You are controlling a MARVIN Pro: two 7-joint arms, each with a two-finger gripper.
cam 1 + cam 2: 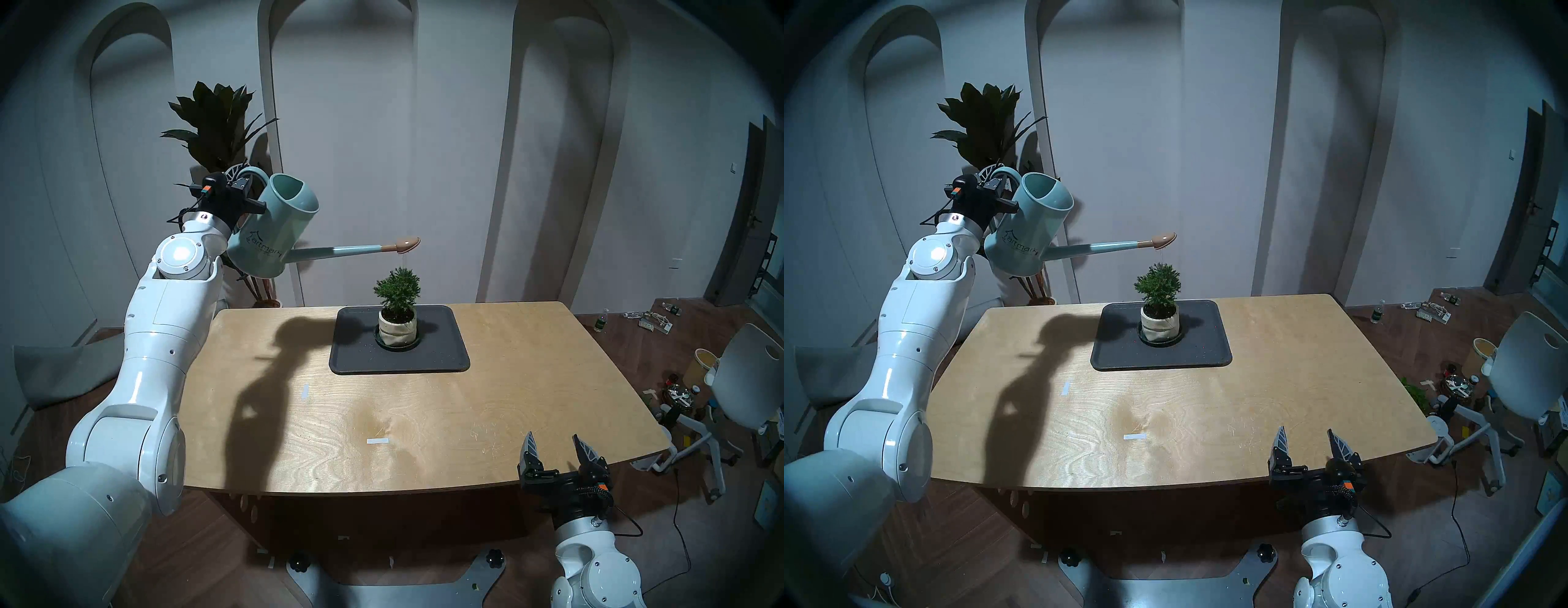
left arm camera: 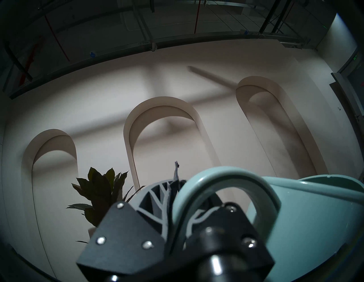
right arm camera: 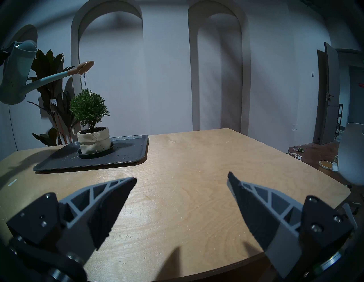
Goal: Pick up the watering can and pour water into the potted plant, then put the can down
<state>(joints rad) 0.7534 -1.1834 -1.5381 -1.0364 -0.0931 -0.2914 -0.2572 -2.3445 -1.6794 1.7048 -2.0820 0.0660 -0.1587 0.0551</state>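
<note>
My left gripper (image 1: pixel 242 178) is shut on the loop handle (image 2: pixel 226 183) of the pale teal watering can (image 1: pixel 275 229), held high above the table's far left. The can is tilted, its long spout pointing right, with the tan rose (image 1: pixel 405 244) right above the potted plant (image 1: pixel 397 288). A thin stream of water falls from the rose onto the shrub, also seen in the right wrist view (image 3: pixel 83 82). The plant stands in a cream pot (image 1: pixel 397 329) on a dark saucer. My right gripper (image 1: pixel 553 452) is open and empty at the table's near right edge.
The pot's saucer sits on a dark rectangular tray (image 1: pixel 441 356) at the far middle of the wooden table (image 1: pixel 424 424). A tall dark-leaved floor plant (image 1: pixel 216 123) stands behind my left gripper. A white chair (image 1: pixel 746 373) and floor clutter lie to the right.
</note>
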